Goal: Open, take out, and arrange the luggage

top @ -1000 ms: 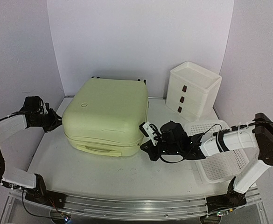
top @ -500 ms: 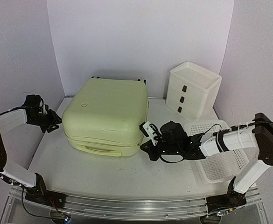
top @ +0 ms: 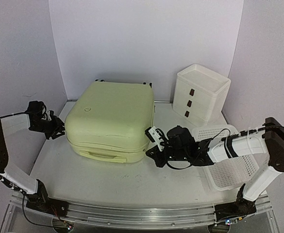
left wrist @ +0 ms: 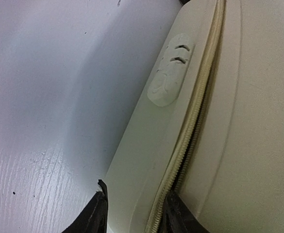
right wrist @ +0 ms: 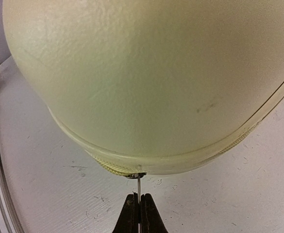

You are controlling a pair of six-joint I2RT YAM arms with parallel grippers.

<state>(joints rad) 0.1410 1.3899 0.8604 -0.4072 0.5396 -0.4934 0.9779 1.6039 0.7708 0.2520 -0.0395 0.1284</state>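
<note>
Luggage [top: 110, 119] lay flat and partly unzipped on the table [top: 108, 184], its pale yellow-green shell between the two pincers. The right pincer [top: 152, 154] sat at the luggage's near right corner, its fingers [right wrist: 131, 216] clenched on the thin metal zipper pull [right wrist: 139, 187]. Straight ahead of its tips the pull ran up to the zipper line under the rounded corner, which loomed above them. Behind that pincer, beneath its arm, lay the white mesh basket [top: 231, 170], and beyond it stood the white three-drawer box [top: 202, 92]. The left pincer [top: 54, 130] was at the luggage's left side, low over the table, its fingers [left wrist: 95, 216] parted. Between them showed the edge of the lower shell, with the zipper seam [left wrist: 190, 131] running away beside the far finger. Whether either finger touched the shell could not be told. Ahead of the tips, an oval moulded bump [left wrist: 170, 76] sat on the shell wall.
</note>
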